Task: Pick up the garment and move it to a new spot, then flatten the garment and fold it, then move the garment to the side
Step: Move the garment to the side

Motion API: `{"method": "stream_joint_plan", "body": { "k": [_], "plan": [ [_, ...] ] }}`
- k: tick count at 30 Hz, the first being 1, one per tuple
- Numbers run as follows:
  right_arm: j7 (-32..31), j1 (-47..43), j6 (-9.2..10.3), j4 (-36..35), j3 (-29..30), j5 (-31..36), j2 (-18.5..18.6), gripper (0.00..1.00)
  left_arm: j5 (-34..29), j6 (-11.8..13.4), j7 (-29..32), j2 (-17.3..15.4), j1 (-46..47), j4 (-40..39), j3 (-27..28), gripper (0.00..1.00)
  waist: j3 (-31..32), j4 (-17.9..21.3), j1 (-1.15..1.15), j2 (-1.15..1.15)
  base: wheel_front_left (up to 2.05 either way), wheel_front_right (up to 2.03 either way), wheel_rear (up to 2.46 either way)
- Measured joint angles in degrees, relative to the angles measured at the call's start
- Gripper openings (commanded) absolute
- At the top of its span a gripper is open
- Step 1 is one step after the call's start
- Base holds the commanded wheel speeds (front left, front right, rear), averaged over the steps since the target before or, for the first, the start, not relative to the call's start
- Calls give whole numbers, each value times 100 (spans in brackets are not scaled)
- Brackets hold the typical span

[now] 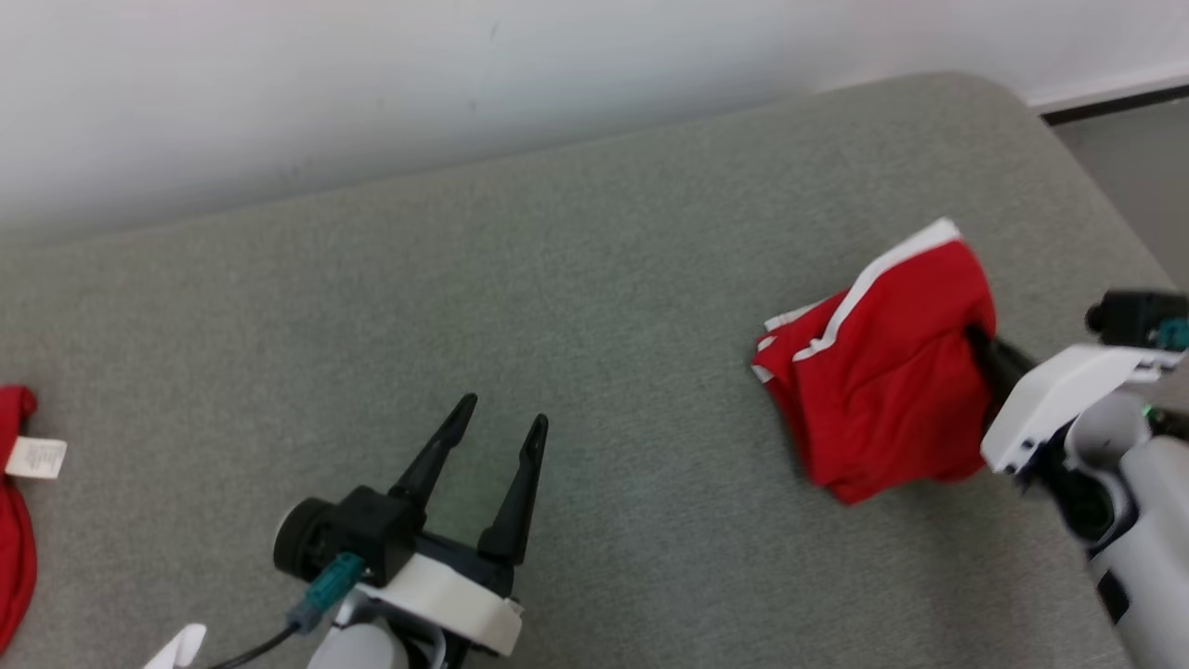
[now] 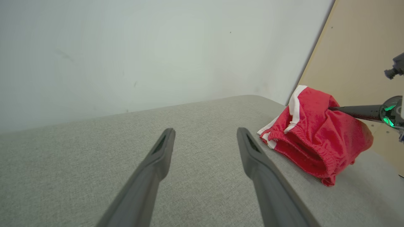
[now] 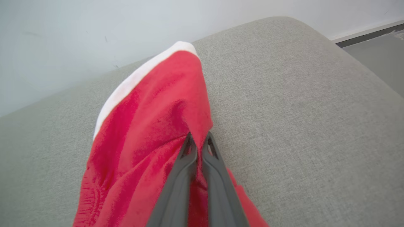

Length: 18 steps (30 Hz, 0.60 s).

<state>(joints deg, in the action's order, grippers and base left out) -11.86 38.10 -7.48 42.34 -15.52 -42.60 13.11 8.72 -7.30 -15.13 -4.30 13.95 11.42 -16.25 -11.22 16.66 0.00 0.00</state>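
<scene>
Garment [image 1: 882, 372] bunched near far right corner of grey pad [image 1: 557, 279], pinched by right gripper [image 3: 199, 136]; left gripper [image 1: 503, 413] spread, empty. Best to lift clear before carrying, with firm pinch, avoiding drag.

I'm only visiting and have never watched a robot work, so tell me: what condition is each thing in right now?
red garment, bunched up, pinched at one edge by the right gripper.
right gripper, shut on the red garment.
left gripper, open, holding nothing, above the grey surface.
second red cloth, lying on the grey surface at the robot's far left, white tag showing.
</scene>
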Motion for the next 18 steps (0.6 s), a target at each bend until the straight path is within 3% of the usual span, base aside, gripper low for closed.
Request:
{"method": "stream_joint_plan", "body": {
  "k": [10, 18],
  "plan": [
    [-225, 1254, 0, 134, -134, 156, 1098, 0, -19, -9, 1, -278, 534, -137, -112, 100, -1067, -383, 1, 0, 0, 0, 0],
    [-65, 1871, -1, 985, 231, 544, 1814, 0, -18, -22, 0, -365, 742, -261, -98, 100, -1697, -702, 1, 0, 0, 0, 0]
  ]
}}
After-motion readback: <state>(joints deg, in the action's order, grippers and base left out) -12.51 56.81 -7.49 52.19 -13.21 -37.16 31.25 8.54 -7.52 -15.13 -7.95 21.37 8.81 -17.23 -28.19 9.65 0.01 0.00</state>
